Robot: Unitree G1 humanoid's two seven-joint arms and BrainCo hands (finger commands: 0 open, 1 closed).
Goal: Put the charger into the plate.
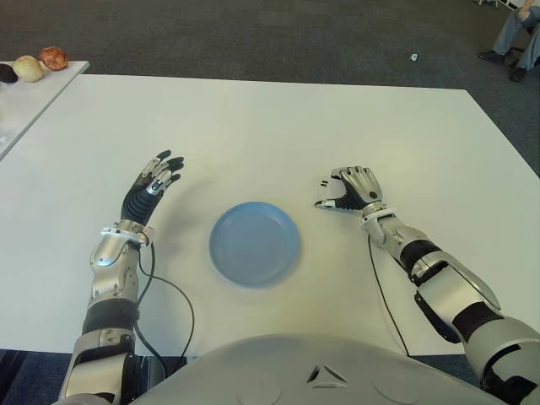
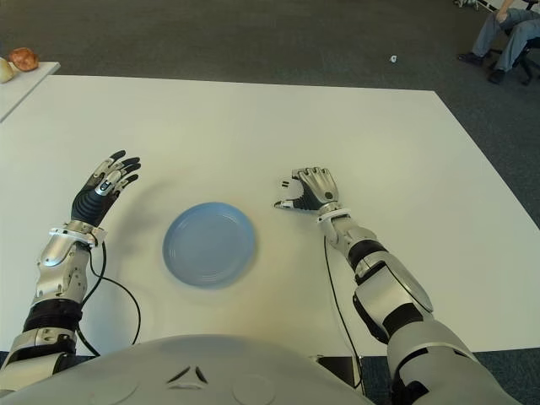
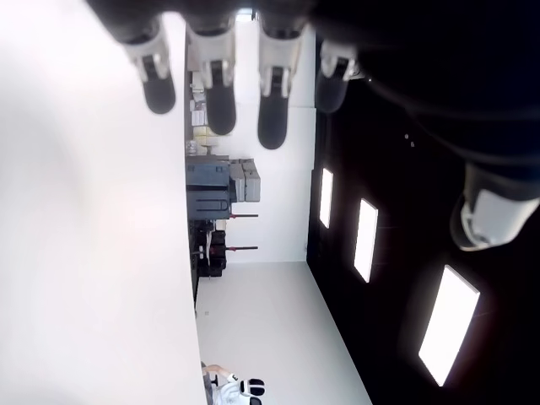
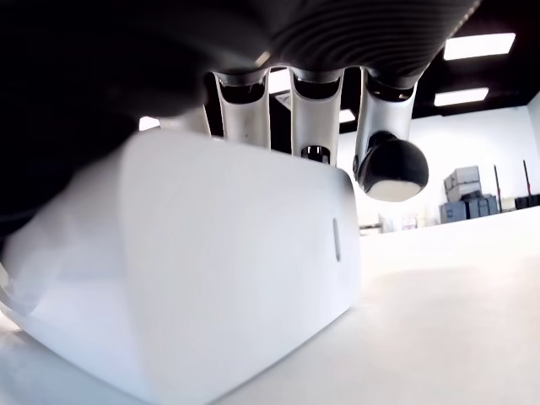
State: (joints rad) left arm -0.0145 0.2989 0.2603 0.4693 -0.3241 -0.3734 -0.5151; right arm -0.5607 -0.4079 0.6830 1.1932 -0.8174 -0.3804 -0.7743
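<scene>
Right wrist view: right hand (image 4: 321,76) sits directly over the charger (image 4: 202,278), a white rounded block filling most of the view; fingers (image 4: 246,110) curl down over its far top edge, one black-padded fingertip hanging clear beside its corner. Charger's lower edge appears to meet the table, so contact is a closing grasp on the block, not a lift. Eye views: right hand (image 1: 350,190) shows knuckles-up, fingers bent down, just right of the plate (image 1: 254,243); the charger (image 1: 324,183) is mostly hidden under the palm, only a small white corner with two dark marks showing at the hand's left edge. Left hand (image 1: 152,186) is to the left of the plate, fingers extended and slightly spread, holding nothing; left wrist view confirms straight fingers (image 3: 219,84) with nothing between them. Surface: white table (image 1: 278,126), bare around the blue round plate, which holds nothing and lies between the two hands, nearer the robot's body. Black cable (image 1: 173,304) runs from the left forearm across the table edge. Room: dark grey carpet; a second white table (image 1: 34,97) at far left carrying three rounded items (image 1: 34,66); a seated person's legs (image 1: 516,38) at far right. Charger lies on the table just right of the plate, apart from its rim, under the right hand.
</scene>
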